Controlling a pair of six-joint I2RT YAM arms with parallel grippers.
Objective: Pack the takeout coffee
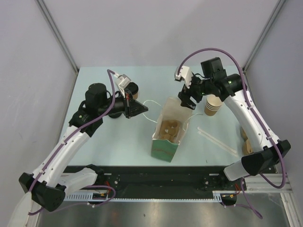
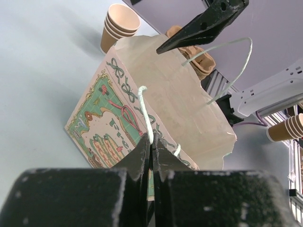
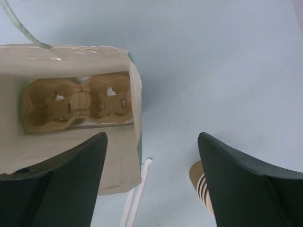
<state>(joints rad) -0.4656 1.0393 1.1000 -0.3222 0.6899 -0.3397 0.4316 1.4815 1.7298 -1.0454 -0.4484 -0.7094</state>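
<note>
Top external: the takeout coffee (image 1: 133, 90) stood at 11 o'clock from the left pincer (image 1: 143, 109), the nearer one. Left wrist: it gripped the bag handle (image 2: 147, 118) tight. Right wrist: the right pincer (image 3: 151, 135) was open and empty above the bag (image 3: 71, 61).

The left arm (image 1: 66, 151) and right arm (image 1: 253, 123) have smooth white shells with black joints. A purple cable (image 1: 208, 50) loops along each to a white camera block (image 1: 123, 80) behind the gripper. The left gripper (image 1: 141, 109) and right gripper (image 1: 187, 102) have matte black, wedge-shaped fingers (image 3: 61, 184).
</note>
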